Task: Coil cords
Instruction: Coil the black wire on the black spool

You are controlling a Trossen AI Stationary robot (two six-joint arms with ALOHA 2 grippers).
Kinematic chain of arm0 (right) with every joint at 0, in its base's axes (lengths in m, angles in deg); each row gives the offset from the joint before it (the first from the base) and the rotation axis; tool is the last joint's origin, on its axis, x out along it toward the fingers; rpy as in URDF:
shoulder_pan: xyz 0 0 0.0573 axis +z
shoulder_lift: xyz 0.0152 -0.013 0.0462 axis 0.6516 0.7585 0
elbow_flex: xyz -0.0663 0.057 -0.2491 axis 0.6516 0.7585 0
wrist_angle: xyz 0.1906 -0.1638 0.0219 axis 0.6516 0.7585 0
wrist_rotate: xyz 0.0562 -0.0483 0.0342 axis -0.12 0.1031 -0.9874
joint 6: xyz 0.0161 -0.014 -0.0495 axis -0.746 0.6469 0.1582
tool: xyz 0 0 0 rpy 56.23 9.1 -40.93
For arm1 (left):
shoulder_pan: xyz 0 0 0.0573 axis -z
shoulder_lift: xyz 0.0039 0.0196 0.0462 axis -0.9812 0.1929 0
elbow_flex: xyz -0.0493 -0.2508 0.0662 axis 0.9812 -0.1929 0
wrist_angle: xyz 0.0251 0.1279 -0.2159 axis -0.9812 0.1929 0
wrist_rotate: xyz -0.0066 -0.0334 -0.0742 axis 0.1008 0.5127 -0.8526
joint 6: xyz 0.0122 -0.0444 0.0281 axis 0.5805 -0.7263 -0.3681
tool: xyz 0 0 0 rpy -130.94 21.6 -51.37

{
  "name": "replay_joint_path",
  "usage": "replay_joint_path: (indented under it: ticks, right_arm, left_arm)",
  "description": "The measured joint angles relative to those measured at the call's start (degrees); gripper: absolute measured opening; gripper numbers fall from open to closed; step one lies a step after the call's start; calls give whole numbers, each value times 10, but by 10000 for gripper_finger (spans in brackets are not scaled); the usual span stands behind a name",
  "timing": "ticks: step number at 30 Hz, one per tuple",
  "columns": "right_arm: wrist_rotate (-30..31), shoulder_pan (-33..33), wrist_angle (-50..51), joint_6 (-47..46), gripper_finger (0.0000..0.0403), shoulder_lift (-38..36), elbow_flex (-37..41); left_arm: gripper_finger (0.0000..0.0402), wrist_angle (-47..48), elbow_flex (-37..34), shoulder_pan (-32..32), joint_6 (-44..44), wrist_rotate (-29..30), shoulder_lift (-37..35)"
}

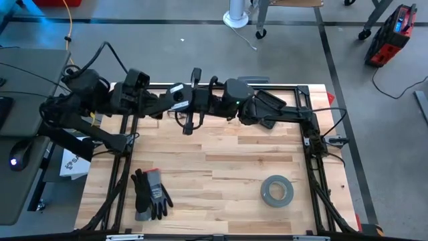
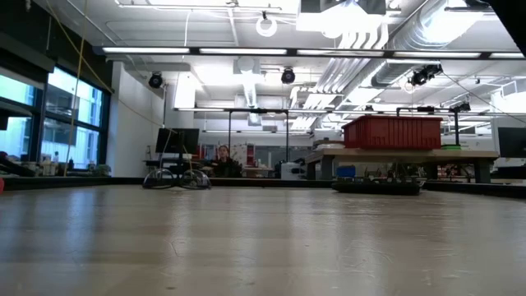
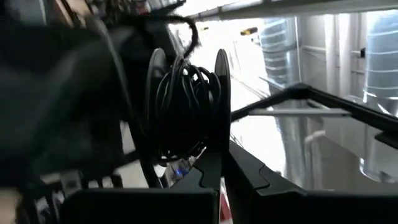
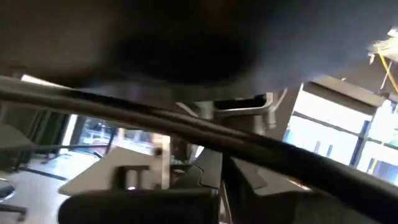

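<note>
Overhead, both arms meet along the upper edge of the wooden table [image 1: 221,157]. The left gripper [image 1: 175,96] and right gripper [image 1: 200,100] nearly touch there, jaws of each pressed together. A grey tape roll [image 1: 277,190] lies lower right; dark gloves [image 1: 150,194] lie lower left. Grey floor surrounds the table.

From table height, the bare surface runs to a workshop: a red bin [image 2: 392,131] on a bench at right, windows at left, a seated person [image 2: 223,161] in the centre distance.

At the left wrist, the black spool [image 3: 186,109], wound with thin dark cord [image 3: 183,99], fills the centre, just ahead of the shut fingers.

At the right wrist, dark arm parts and frame bars block most of the frame; windows show behind.
</note>
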Motion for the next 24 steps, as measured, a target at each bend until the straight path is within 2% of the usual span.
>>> replay_joint_path:
  ticks: [3, 9, 15, 18, 24]
  right_arm:
    - [-1, -6, 0, 23, 0, -1, 0]
    - [-5, -20, 9, 82, 0, 0, 0]
    - [-7, -35, 42, 188, 0, 0, 1]
    - [-7, -41, 79, 197, 0, -2, 1]
    - [-2, -49, 175, 192, 0, -12, 1]
  left_arm:
    - [1, 29, 0, 7, -17, -22, -9]
    - [1, 129, 0, 16, -21, -20, -39]
    - [1, 230, 0, 16, 13, -21, -63]
    - [1, 292, 0, 14, 63, -14, -71]
    - [0, 431, 0, 15, 248, 33, -73]
